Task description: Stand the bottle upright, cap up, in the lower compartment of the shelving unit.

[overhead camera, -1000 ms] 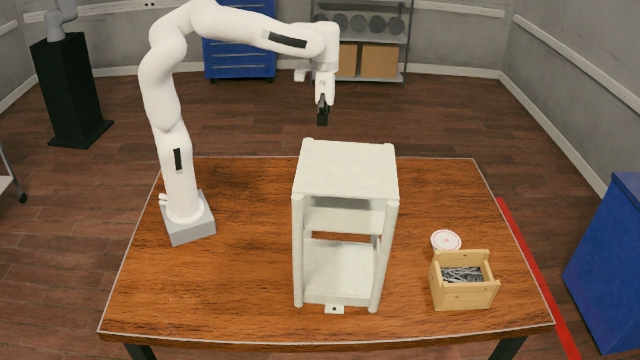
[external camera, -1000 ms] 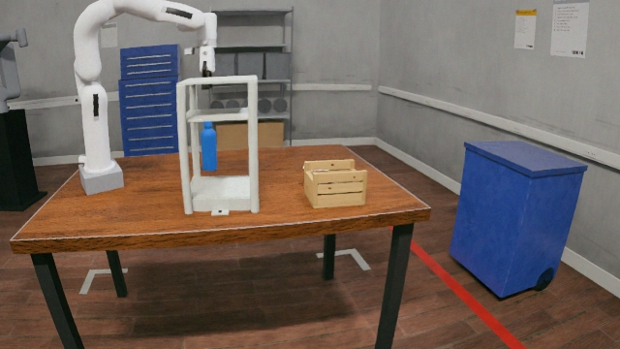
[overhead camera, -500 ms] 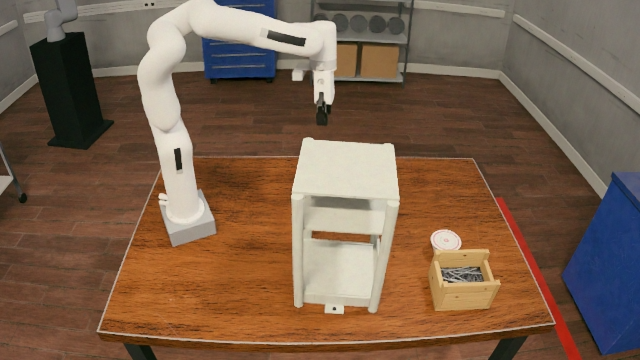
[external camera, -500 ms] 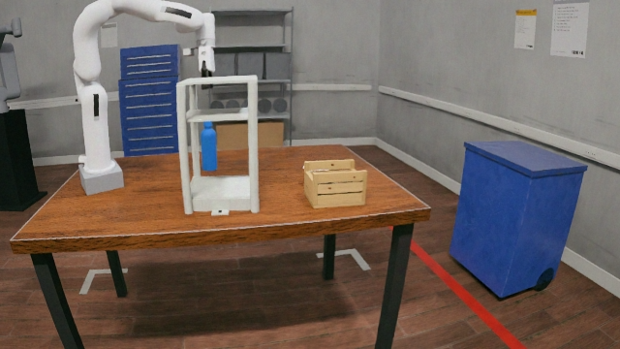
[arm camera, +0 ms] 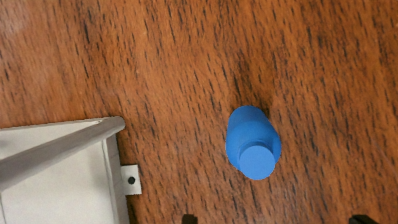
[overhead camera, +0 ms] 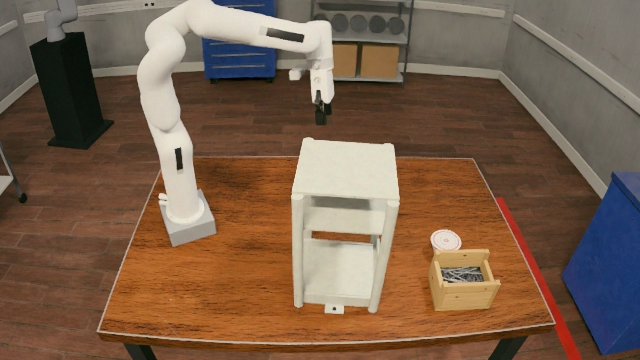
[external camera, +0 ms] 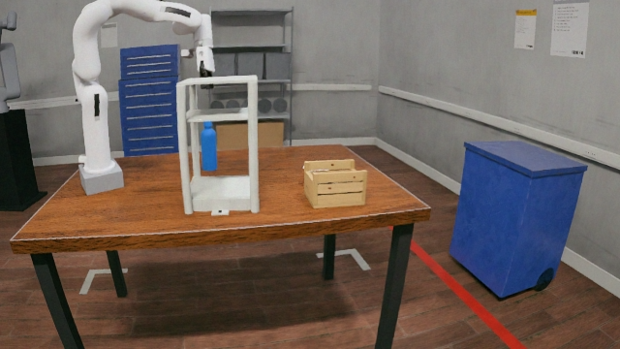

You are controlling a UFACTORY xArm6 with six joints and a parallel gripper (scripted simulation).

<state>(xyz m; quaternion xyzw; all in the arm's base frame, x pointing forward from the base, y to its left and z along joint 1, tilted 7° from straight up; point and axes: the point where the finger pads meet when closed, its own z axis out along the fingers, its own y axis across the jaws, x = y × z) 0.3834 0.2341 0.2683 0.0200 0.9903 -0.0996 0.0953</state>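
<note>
A blue bottle (external camera: pixel 208 145) (arm camera: pixel 252 142) stands upright, cap up, on the table behind the white shelving unit (overhead camera: pixel 345 170) (external camera: pixel 184 145) (arm camera: pixel 55 170). In the exterior view it shows through the unit's open frame; in the top view the unit hides it. My gripper (overhead camera: pixel 320 116) (external camera: pixel 205 79) (arm camera: pixel 274 220) is open and empty. It points straight down, high above the bottle, at about the height of the unit's top. In the wrist view only the fingertips show at the bottom edge. The lower compartment (overhead camera: pixel 337 270) (external camera: pixel 220 191) holds nothing.
A wooden crate of nails (overhead camera: pixel 464 280) (external camera: pixel 335 182) and a round white disc (overhead camera: pixel 445 240) stand right of the unit. A small white tab (overhead camera: pixel 334 308) (external camera: pixel 220 211) (arm camera: pixel 131 180) sits at the unit's foot. A blue bin (overhead camera: pixel 610 260) (external camera: pixel 518 213) stands on the floor.
</note>
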